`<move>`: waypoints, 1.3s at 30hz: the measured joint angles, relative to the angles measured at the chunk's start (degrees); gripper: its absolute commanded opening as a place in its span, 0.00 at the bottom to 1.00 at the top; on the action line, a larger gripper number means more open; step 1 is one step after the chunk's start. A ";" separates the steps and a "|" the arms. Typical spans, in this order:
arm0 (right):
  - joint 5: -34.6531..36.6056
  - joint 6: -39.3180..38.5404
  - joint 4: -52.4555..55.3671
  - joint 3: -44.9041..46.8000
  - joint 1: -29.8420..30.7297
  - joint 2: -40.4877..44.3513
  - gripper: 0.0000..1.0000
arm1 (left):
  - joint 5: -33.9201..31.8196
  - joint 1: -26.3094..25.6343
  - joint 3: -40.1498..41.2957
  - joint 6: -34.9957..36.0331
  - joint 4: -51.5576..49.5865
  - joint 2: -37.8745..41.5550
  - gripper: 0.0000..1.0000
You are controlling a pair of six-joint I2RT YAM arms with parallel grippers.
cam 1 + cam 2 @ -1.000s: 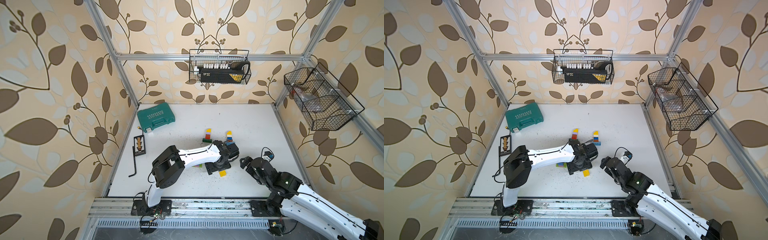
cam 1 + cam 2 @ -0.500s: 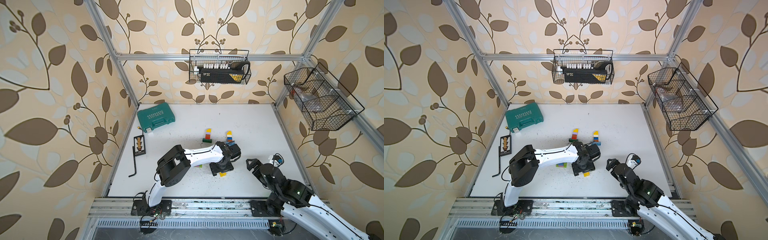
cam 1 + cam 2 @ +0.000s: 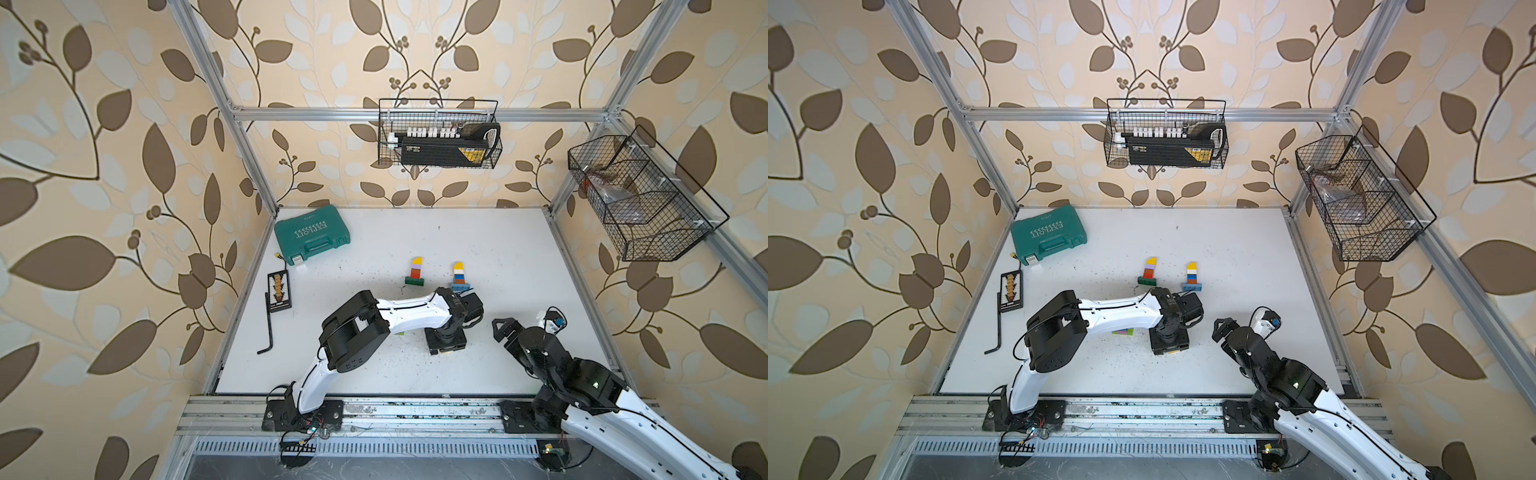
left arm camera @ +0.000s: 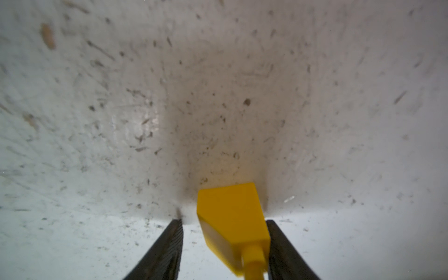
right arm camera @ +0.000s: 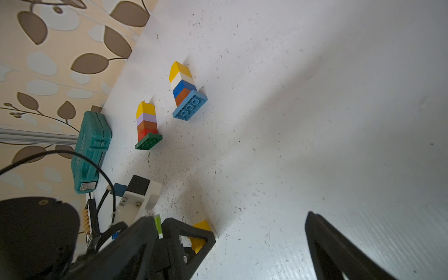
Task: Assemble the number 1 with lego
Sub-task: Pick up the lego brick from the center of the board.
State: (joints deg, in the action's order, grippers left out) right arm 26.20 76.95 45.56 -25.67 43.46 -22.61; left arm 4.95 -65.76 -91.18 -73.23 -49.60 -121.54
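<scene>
left gripper (image 4: 224, 221) straddles the yellow brick (image 4: 230, 213), gap on one side, likely to pinch it; right gripper (image 5: 261, 228) hangs wide open.

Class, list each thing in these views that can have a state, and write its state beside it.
left gripper, open around the yellow brick, gap on one side
yellow brick, on the table, not clamped
right gripper, open, empty
green-based stack, assembled, lying on its side
blue-based stack, assembled, lying on its side
tool case, closed
</scene>
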 measured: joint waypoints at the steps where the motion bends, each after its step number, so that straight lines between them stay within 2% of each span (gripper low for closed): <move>1: 0.00 0.00 0.00 0.00 0.00 0.00 0.99 | 0.02 0.02 -0.11 0.46 0.00 -0.15 0.52; 9: -0.02 0.00 0.00 0.00 0.00 -0.02 0.99 | -0.17 0.02 -3.17 5.42 -4.04 -1.60 0.44; 21: -0.04 -0.02 -0.26 0.00 0.00 -1.75 0.99 | -1.31 0.13 -6.25 13.00 -8.96 -2.54 0.44; 32: -0.07 -0.02 -0.39 0.00 0.00 -2.21 0.99 | -1.36 0.17 -4.85 14.93 -6.47 -2.99 0.44; 39: -0.07 -0.02 -0.66 0.00 0.00 -2.23 0.99 | -1.38 0.55 -3.41 15.32 -5.53 -2.86 0.39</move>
State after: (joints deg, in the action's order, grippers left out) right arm 26.13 76.93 44.91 -25.67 43.46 -24.84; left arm 3.57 -65.21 -94.59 -57.91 -55.13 -124.40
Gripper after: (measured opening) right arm 0.993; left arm 0.404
